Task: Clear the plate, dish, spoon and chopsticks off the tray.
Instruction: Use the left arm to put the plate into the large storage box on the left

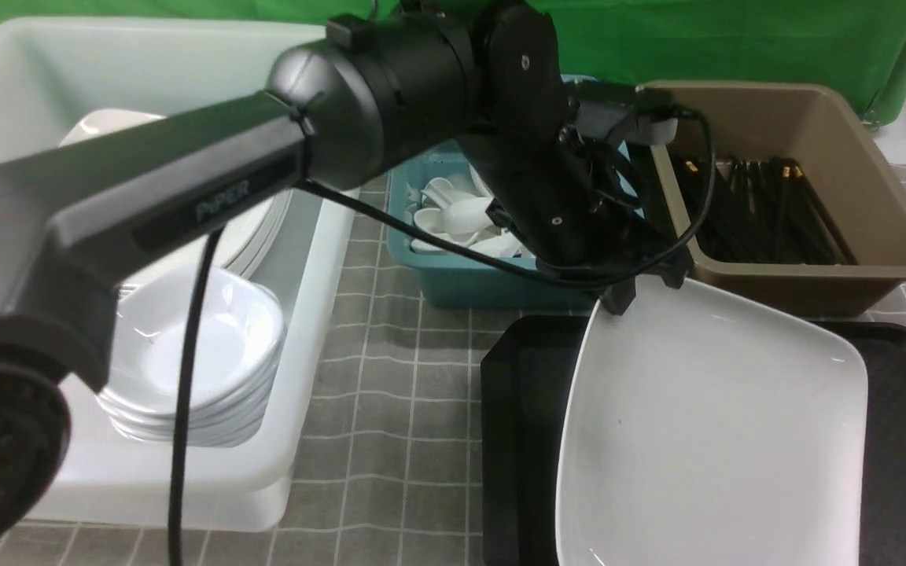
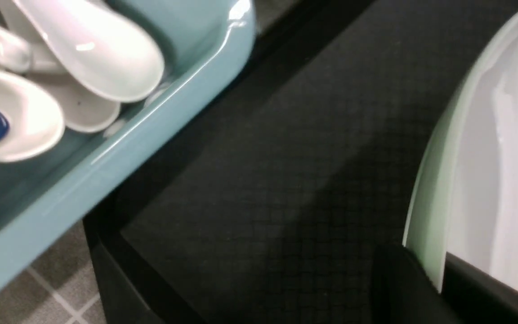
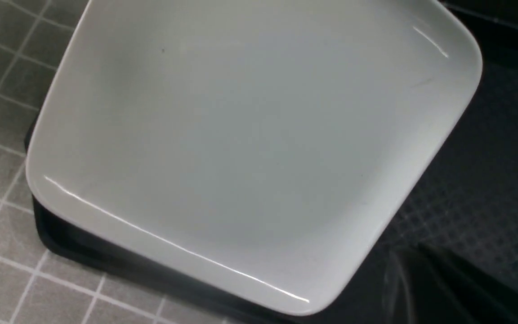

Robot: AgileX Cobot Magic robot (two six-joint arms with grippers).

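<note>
Over the black tray (image 1: 520, 440), the plate (image 1: 712, 424) hangs tilted, its far corner raised where the left fingers (image 1: 620, 297) clench its rim; whether its near edge rests on the tray I cannot tell. The step in hand looks like lifting the plate out, and no dish, spoon or chopsticks show on the visible tray floor. The next move calls for a steady raise with a firm hold on that glossy rim, then a carry leftward to the white tub (image 1: 319, 236), where similar plates lie, without clipping the teal tub (image 1: 453, 292). The left wrist view shows the rim pinched between dark fingers, with the teal tub's spoons (image 2: 92, 49) close by. The right wrist view shows most of the plate's bare face, and the right fingers (image 3: 421, 288), blurred, closed on nothing visible.
</note>
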